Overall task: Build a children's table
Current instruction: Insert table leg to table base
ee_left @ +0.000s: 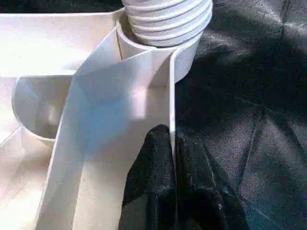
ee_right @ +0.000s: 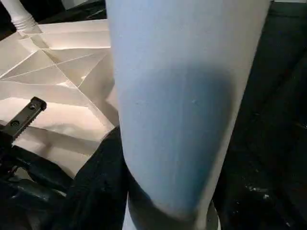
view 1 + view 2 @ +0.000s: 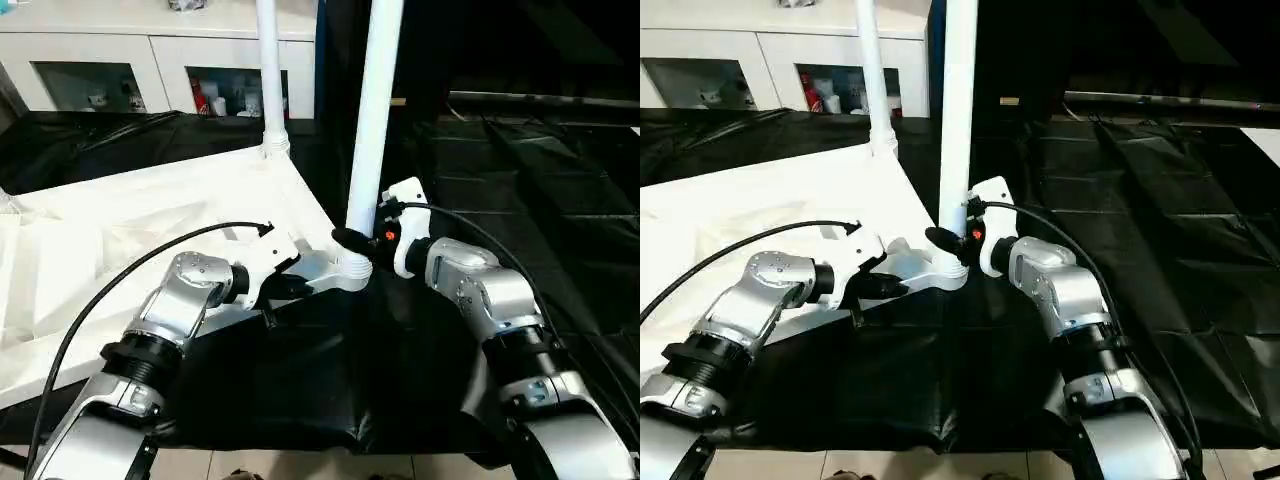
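Black cloth covers the work table (image 3: 480,180), with white cabinets (image 3: 100,70) behind it, and the white tabletop (image 3: 120,230) lies on the cloth underside up.

At the left gripper (image 1: 172,143) the two black fingers are pinched narrow on the thin side wall of the tabletop; the wall runs up between them, ribs on one side and black cloth on the other. Just beyond the fingertips sits the round corner socket (image 1: 184,57), and the threaded end of a leg (image 1: 168,17) stands in it with several ridges showing above the socket's rim.

The right gripper (image 3: 358,243) has its fingers about half spread around the lower part of that same near leg (image 3: 372,120), one finger on each side of the tube, close above the socket. The leg stands upright. Farther out, at the next corner, a second leg (image 3: 270,75) stands upright in its own socket.

The step in hand appears to be screwing the near leg into its corner while the left gripper steadies the tabletop. The exposed ridges suggest it is not fully seated. The next move likely calls for a firm hold on the tube, turning it about its own axis without tilting it, with the left grip held tight so the tabletop does not swing.
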Robot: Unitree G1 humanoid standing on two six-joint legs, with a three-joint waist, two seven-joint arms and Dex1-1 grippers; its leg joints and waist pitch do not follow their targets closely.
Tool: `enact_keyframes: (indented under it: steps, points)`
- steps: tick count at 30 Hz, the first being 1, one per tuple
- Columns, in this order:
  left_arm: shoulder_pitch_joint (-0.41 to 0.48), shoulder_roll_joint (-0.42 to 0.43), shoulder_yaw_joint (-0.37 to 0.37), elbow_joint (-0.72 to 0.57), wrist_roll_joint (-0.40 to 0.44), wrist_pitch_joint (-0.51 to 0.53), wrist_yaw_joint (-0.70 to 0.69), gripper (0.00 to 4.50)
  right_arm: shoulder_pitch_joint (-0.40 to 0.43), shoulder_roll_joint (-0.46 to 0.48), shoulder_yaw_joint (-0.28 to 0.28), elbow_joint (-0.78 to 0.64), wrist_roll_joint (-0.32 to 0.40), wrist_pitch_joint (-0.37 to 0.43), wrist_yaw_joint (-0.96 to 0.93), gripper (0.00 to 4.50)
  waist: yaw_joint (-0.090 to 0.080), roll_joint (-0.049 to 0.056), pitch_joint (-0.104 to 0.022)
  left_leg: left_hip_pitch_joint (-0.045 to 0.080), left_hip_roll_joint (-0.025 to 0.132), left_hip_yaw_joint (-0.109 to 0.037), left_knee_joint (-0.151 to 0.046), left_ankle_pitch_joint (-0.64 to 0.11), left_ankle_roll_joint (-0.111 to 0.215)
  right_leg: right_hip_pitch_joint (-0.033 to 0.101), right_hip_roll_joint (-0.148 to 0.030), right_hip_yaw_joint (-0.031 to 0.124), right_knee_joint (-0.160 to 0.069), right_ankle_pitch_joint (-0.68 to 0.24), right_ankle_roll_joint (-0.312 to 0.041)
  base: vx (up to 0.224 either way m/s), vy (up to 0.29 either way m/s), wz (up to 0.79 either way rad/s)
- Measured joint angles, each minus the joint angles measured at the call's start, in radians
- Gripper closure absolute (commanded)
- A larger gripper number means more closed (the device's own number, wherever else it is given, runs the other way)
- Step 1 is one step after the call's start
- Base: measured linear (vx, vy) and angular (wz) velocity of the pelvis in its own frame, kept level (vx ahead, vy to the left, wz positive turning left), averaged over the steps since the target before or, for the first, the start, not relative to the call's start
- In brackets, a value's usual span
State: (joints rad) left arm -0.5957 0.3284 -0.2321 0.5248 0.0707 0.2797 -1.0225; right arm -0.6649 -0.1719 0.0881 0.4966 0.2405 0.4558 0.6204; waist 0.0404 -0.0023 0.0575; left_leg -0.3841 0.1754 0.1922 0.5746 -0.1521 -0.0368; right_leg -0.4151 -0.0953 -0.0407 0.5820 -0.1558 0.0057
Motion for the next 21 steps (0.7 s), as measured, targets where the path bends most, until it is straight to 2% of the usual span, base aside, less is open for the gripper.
enact_keyframes:
  steps: [5,12,16,21]
  points:
    - [0.0,0.015,-0.003,-0.01,0.001,0.015,-0.013,4.5,-0.023,0.008,0.0,0.073,-0.009,-0.057,0.01,2.61,0.001,-0.005,-0.001,0.0,0.001,0.0,0.0,0.0,-0.001,-0.002,0.0,-0.001,0.005,0.0,0.0,0.0,0.0,0.0]
    - [0.0,0.023,-0.003,-0.009,0.001,0.028,-0.017,4.5,-0.04,0.022,-0.005,0.134,-0.014,-0.098,0.023,2.61,-0.002,-0.013,-0.003,0.002,0.002,0.0,0.002,-0.001,-0.002,-0.002,0.0,0.0,0.011,0.0,0.0,0.0,0.0,0.0]
    - [-0.003,0.023,-0.004,-0.008,0.001,0.036,-0.017,4.5,-0.042,0.032,-0.027,0.162,-0.003,-0.113,0.025,2.61,-0.004,-0.016,-0.005,0.002,0.002,0.0,0.002,-0.001,-0.003,-0.002,0.0,0.0,0.011,0.0,0.0,0.0,0.0,0.0]
    - [-0.008,0.017,-0.004,-0.002,0.001,0.046,-0.016,4.5,-0.011,0.042,-0.081,0.165,0.04,-0.125,0.025,2.61,0.0,-0.016,-0.006,0.002,0.002,0.0,0.002,-0.002,-0.003,-0.002,0.0,0.0,0.011,0.001,-0.001,0.0,0.0,0.0]
